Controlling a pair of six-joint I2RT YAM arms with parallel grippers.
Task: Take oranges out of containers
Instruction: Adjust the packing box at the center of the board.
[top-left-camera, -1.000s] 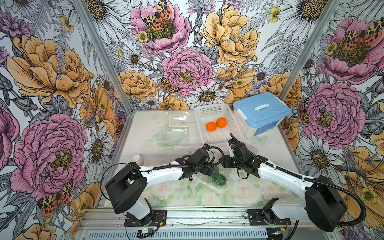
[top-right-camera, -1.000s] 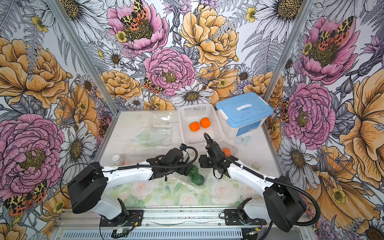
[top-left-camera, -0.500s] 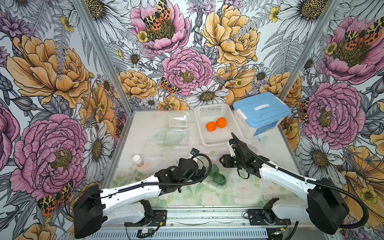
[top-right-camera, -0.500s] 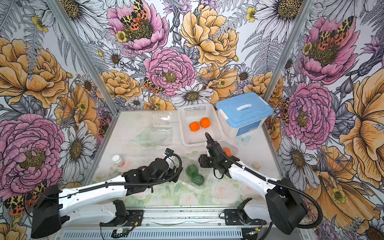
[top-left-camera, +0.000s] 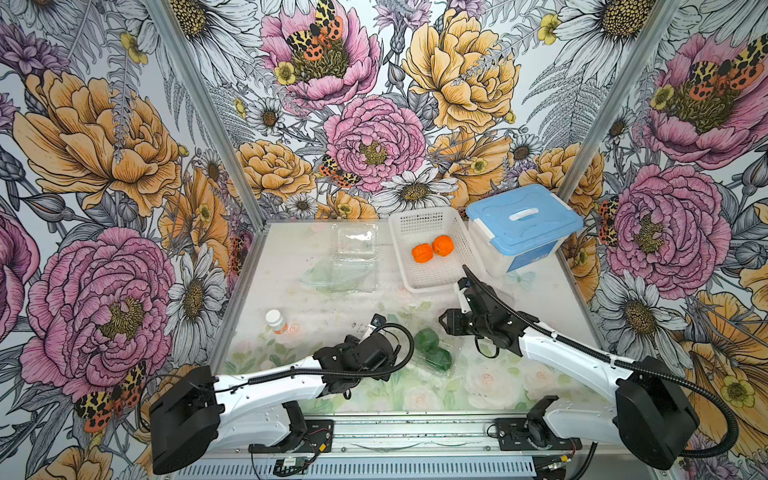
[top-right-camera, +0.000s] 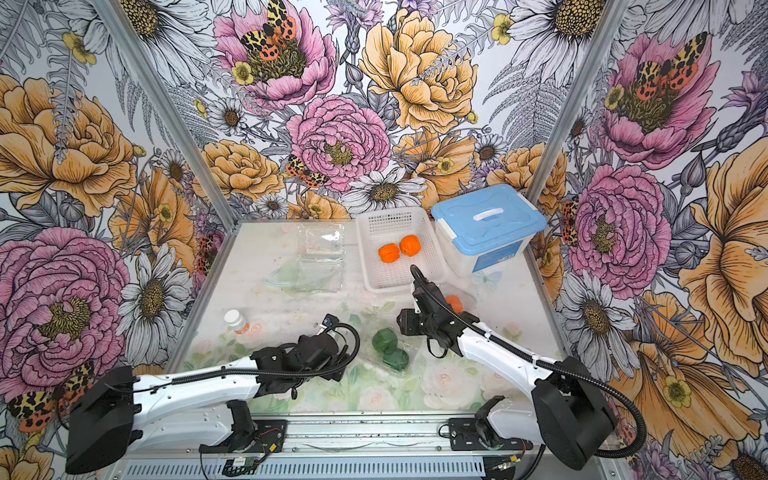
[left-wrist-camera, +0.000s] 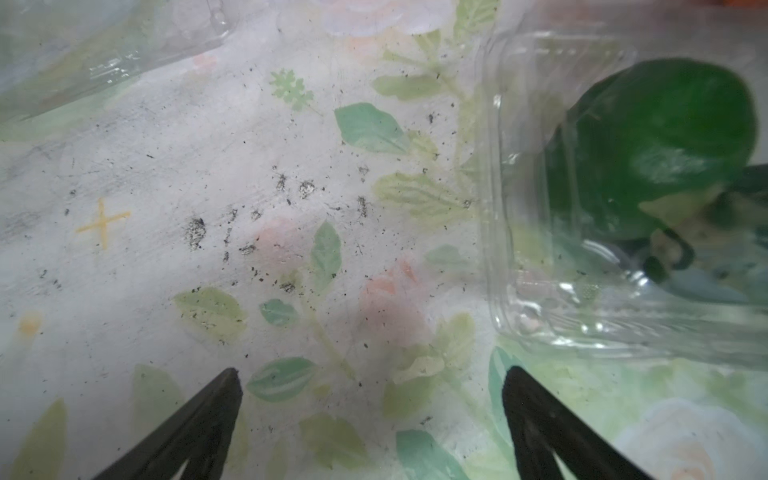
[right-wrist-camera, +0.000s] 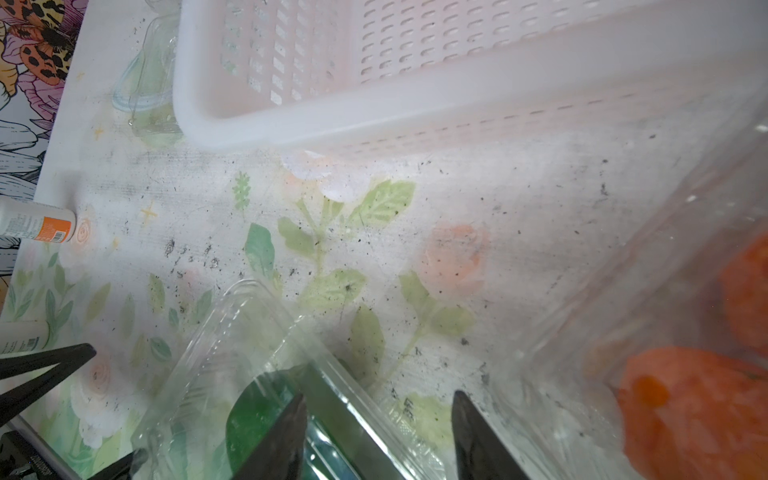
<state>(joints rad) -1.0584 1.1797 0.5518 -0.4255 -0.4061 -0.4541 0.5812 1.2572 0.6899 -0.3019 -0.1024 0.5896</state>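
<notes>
- Tabletop (top-left-camera: 320, 303): pale floral print, scuffed and speckled.
- Front clamshell (top-left-camera: 456, 348): clear plastic, front centre of the tabletop, between the tips of the two arms.
- Green oranges (top-left-camera: 427, 338): two, touching, inside the front clamshell.
- Right clamshell (right-wrist-camera: 582, 332): clear plastic, just in front of the basket, beside the right wrist.
- Boxed oranges (right-wrist-camera: 681, 415): two, bright orange, inside the right clamshell; one shows in a top view (top-right-camera: 454, 303).
- Back clamshell (top-left-camera: 355, 257): clear, opened flat, just left of the basket.
- Basket (top-left-camera: 432, 286): white, perforated, at the back.
- Basket oranges (top-left-camera: 422, 252): two, bright orange, touching, in the basket.
- Tub (top-left-camera: 523, 220): white, blue lid on, just right of the basket.
- Bottle (top-left-camera: 275, 321): small, white, orange label, upright near the left edge.
- Left end effector (left-wrist-camera: 370, 374): fingers spread wide, nothing between them, over bare tabletop just beside the front clamshell.
- Right end effector (right-wrist-camera: 378, 397): fingers part-way apart, straddling the front clamshell's rim; contact cannot be told.
</notes>
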